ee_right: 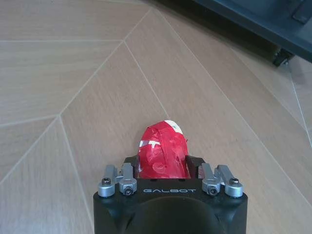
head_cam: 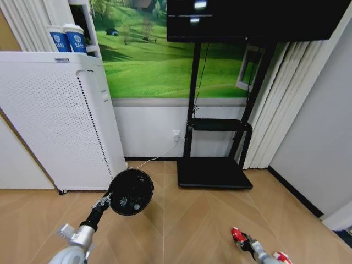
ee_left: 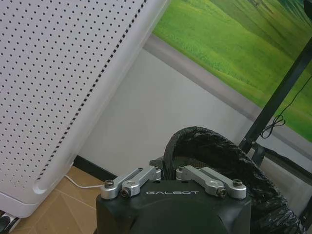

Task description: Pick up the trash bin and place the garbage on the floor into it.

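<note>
The trash bin, black mesh with a dark liner, hangs tilted above the floor with its mouth turned toward me. My left gripper is shut on its rim; the left wrist view shows the gripper clamped on the lined rim. Low on the right, my right gripper is closing on a crumpled red piece of garbage with a little white on it. In the right wrist view this piece sits between the jaws of the gripper above the wooden floor. Another red-and-white piece shows beside the right arm.
A tall white perforated appliance stands at the left, close behind the bin. A black TV stand with a flat base stands against the wall at centre. A white cable runs along the floor to a wall socket.
</note>
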Motion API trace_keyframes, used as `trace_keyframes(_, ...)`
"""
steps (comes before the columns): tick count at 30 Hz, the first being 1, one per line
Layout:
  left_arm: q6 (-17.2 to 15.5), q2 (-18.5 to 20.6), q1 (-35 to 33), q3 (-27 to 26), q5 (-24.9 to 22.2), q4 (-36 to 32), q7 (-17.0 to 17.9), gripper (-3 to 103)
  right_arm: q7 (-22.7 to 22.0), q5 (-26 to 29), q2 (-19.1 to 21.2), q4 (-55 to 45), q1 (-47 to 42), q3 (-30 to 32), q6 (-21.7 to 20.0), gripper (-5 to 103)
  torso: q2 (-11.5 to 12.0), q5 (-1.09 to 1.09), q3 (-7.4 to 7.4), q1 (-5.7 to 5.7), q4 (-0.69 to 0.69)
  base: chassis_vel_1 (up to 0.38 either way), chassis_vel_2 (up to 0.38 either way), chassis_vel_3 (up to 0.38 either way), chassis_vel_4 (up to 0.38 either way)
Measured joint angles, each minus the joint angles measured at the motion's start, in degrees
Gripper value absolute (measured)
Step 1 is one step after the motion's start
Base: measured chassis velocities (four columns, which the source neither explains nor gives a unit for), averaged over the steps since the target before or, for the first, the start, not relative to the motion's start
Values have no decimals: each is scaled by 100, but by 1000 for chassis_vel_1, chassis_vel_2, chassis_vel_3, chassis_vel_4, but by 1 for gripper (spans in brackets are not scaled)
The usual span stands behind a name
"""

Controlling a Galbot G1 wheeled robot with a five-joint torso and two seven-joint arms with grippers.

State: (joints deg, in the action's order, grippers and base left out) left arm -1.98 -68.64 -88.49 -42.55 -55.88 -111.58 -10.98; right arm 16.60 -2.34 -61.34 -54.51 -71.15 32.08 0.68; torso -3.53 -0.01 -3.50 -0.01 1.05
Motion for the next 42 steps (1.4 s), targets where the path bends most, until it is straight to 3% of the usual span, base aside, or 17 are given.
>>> trace_keyframes(1,0,4,11,27,12,11,-3,7,3,68,5,-64,-74,24,-1,47,1,1,0,0,1,0,0,0,0)
trace_keyframes(9,1,75,56,156,140,36,-13,7,13,368,-3,-418,-364,123,13,41,3,6,-2,0,3,0,0,0,0)
trace_keyframes(12,3,197,67,278,348,140,-109,7,115,601,-26,-925,-611,262,226,40,4,11,-3,0,4,0,0,0,0)
trace_keyframes(14,43,287,52,335,520,262,-229,7,230,788,-8,-1577,-772,333,451,39,4,2,-2,0,2,0,0,0,0)
trace_keyframes(19,174,340,71,377,640,427,-272,7,405,1152,81,-2410,-930,262,533,39,3,4,-1,0,-5,0,0,0,0)
trace_keyframes(23,222,477,239,643,666,628,-251,7,461,1533,110,-3135,-1207,281,536,39,4,3,-1,1,-2,0,0,0,0)
trace_keyframes(24,251,690,495,1102,623,857,-67,7,479,1903,116,-4034,-1564,344,596,39,3,-2,-1,0,-1,0,0,0,0)
trace_keyframes(25,251,690,495,1102,623,857,-67,7,479,1903,116,-4034,-1564,344,596,39,3,-2,-1,0,-1,0,0,0,0)
trace_keyframes(28,464,956,996,2077,726,1188,115,7,511,2092,-163,-5335,-2186,298,791,39,2,0,0,0,1,0,0,0,0)
trace_keyframes(35,591,1075,1454,2816,807,1371,87,7,862,1893,-330,-6385,-2763,3,900,39,2,0,0,0,0,0,0,0,0)
trace_keyframes(38,630,1217,1899,3497,822,1593,-137,7,1080,1611,-481,-6842,-2953,-314,931,39,1,1,0,0,0,0,0,0,0)
trace_keyframes(42,658,1257,2215,3952,920,1765,-353,7,1101,1475,-505,-6919,-2918,-489,927,39,1,1,0,0,0,0,0,0,0)
